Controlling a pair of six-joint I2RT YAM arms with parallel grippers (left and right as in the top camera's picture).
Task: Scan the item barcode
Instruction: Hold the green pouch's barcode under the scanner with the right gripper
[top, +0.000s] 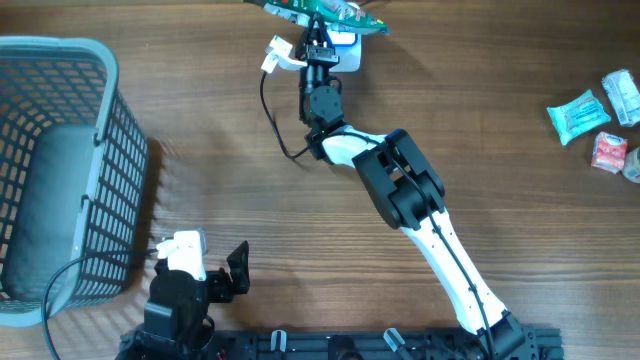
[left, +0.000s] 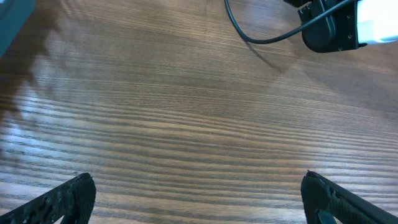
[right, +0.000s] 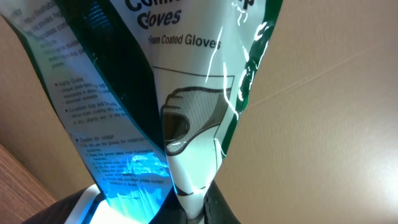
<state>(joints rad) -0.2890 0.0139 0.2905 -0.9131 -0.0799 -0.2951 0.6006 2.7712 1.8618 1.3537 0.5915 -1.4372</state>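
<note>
The wooden table (top: 500, 200) carries a grey mesh basket (top: 118, 170) at its left edge. The right arm (top: 400, 180) reaches across to the far side. There the right gripper (right: 198, 210) is clenched on the lower edge of the glove packet (right: 186, 93), a glossy green-and-white film pack printed with a drawing of a glove. The packet is held clear of the table, above what seems to be the scanner (top: 346, 50), though only a pale body with a blue glow shows from overhead. In the right wrist view that blue light falls on the packet's lower left panel of small print. No barcode can be made out there, so the code may be on a face turned away from the light, and the scan would then fail. The film also throws bright glare, which could defeat a read even with the code in the light. Pinched by one thin edge only, the limp pack could sag, twist or slide out of the jaws. A few small wrapped packets (top: 580, 115) lie well apart at the right. The left gripper (top: 238, 268) hangs near the table's front with its jaws spread wide and nothing between them.
</note>
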